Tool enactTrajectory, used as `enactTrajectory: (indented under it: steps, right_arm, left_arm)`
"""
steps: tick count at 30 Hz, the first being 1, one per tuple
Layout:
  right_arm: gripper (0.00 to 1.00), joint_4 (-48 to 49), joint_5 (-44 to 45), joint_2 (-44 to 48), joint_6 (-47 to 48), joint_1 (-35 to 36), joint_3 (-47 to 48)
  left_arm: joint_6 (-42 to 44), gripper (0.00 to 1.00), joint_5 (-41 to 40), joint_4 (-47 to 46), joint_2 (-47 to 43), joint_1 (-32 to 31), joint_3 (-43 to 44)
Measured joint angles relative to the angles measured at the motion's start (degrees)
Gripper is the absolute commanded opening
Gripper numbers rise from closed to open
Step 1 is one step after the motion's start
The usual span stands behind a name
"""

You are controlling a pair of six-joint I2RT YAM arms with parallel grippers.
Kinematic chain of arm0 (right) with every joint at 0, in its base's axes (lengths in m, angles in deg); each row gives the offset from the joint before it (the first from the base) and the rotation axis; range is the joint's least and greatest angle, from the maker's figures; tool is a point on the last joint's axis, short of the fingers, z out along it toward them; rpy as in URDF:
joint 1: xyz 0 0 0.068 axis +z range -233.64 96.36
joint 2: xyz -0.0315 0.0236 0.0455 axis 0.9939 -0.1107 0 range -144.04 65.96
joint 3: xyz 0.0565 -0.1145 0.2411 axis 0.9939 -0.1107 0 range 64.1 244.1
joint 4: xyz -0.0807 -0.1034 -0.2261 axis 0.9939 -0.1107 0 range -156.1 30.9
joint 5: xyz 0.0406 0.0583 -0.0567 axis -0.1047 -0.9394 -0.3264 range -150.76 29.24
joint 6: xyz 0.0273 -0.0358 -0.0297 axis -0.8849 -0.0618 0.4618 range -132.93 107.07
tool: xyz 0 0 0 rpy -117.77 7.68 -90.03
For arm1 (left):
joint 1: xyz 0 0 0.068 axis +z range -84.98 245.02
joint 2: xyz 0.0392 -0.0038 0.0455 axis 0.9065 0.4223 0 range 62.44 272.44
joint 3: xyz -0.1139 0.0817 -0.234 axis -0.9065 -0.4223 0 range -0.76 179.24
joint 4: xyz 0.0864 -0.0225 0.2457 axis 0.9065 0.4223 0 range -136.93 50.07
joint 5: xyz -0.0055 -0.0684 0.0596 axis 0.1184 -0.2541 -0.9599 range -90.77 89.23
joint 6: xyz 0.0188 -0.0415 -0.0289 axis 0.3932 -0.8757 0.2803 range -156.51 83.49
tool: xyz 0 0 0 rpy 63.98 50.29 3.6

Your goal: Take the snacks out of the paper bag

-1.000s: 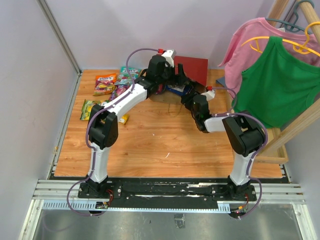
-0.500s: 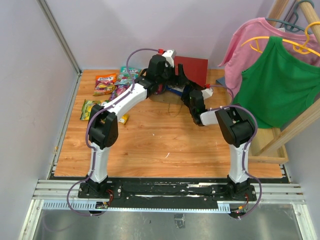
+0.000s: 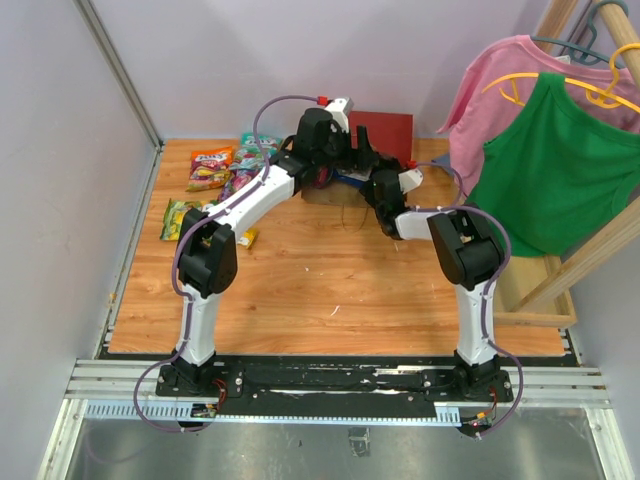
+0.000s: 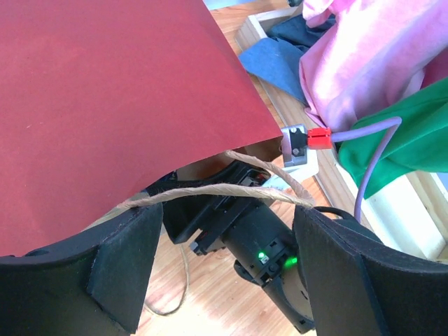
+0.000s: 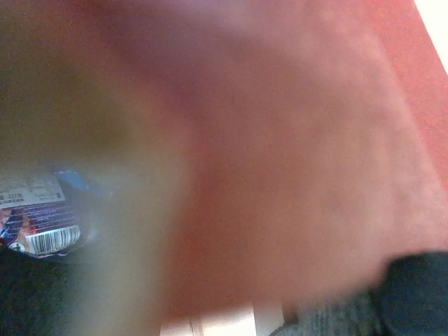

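The dark red paper bag (image 3: 385, 135) lies at the back of the table with its mouth toward the arms. In the left wrist view its red side (image 4: 105, 91) fills the top, and a twisted handle (image 4: 210, 192) drapes across my left gripper (image 4: 227, 217), whose fingers stand wide apart. My left gripper (image 3: 345, 155) is at the bag's mouth. My right gripper (image 3: 368, 180) reaches into the mouth, and its fingers are lost in blur. The blue Doritos bag (image 5: 42, 227) shows inside, and its edge also shows from above (image 3: 350, 178). Several candy packets (image 3: 225, 170) and the yellow bar (image 3: 247, 238) lie on the table at the left.
Pink (image 3: 495, 90) and green (image 3: 565, 160) shirts hang on a wooden rack (image 3: 560, 270) at the right, close to the right arm. A loose handle loop (image 3: 350, 215) lies on the wood in front of the bag. A wall runs behind.
My right arm has swung left and forward, and its wrist is now at the bag's mouth. The left arm has held still at the bag.
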Motion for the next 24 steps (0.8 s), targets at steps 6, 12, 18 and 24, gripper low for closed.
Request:
enactTrajectory:
  steps: [6, 12, 18, 24]
  right_arm:
    - [0.36, -1.8, 0.2, -1.1, 0.0, -0.4, 1.6]
    - [0.12, -2.3, 1.0, -1.2, 0.3, -1.3, 1.6]
    - [0.01, -2.2, 0.9, -1.2, 1.3, -3.3, 1.6]
    - [0.01, 0.1, -0.1, -0.5, 2.3, -5.5, -0.9]
  left_arm:
    - [0.0, 0.8, 0.3, 0.2, 0.0, 0.0, 1.0]
    - [-0.7, 0.8, 1.3, 0.2, 0.0, 0.0, 1.4]
    - [-1.3, 0.8, 2.7, 0.3, 0.1, 0.0, 1.6]
    - [-1.5, 0.8, 3.4, 0.5, 0.1, 0.0, 1.6]
